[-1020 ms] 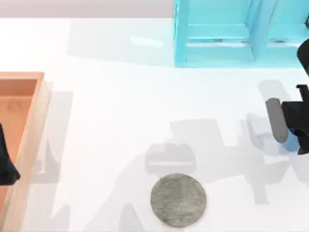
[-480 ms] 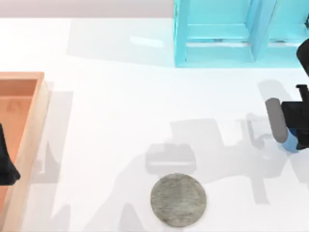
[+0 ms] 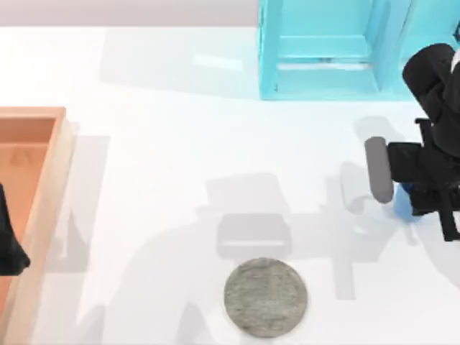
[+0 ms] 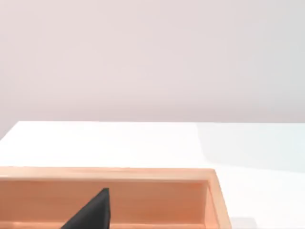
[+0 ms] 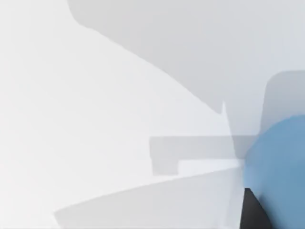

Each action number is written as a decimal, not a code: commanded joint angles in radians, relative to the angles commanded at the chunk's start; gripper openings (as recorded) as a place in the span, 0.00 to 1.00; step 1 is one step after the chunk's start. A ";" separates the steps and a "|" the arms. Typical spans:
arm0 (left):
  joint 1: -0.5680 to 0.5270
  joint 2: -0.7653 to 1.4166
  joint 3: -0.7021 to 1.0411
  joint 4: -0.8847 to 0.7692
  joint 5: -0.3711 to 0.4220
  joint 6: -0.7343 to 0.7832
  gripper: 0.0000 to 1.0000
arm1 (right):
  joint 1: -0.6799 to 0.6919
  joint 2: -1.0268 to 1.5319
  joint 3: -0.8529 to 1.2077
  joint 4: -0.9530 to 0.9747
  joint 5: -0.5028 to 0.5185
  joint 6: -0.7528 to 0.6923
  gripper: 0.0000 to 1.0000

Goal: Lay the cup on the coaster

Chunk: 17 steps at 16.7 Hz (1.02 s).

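So the right hand point(image 3: 411, 188) has the cup point(image 3: 402, 202) pinched in its grip and has just lifted it off the tabletop point(image 3: 180, 158), sliding left from the right edge. The coaster point(image 3: 265, 297) sits bare, well apart at front centre, so carrying comes next. Left hand point(image 3: 10, 244) is parked over the wooden tray point(image 3: 43, 208); can't tell its grip.

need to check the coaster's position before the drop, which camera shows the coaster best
The top view: the coaster lies whole and unobstructed on the table near the bottom edge, left of the right gripper, which carries the cup. The left wrist view looks over the wooden tray; the right wrist view shows the cup against bare table.
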 joint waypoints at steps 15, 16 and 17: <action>0.000 0.000 0.000 0.000 0.000 0.000 1.00 | 0.584 0.162 0.382 -0.270 0.006 1.632 0.00; 0.000 0.000 0.000 0.000 0.000 0.000 1.00 | 0.605 0.167 0.401 -0.286 0.004 1.729 0.00; 0.000 0.000 0.000 0.000 0.000 0.000 1.00 | 0.622 0.169 0.418 -0.301 0.002 1.819 0.00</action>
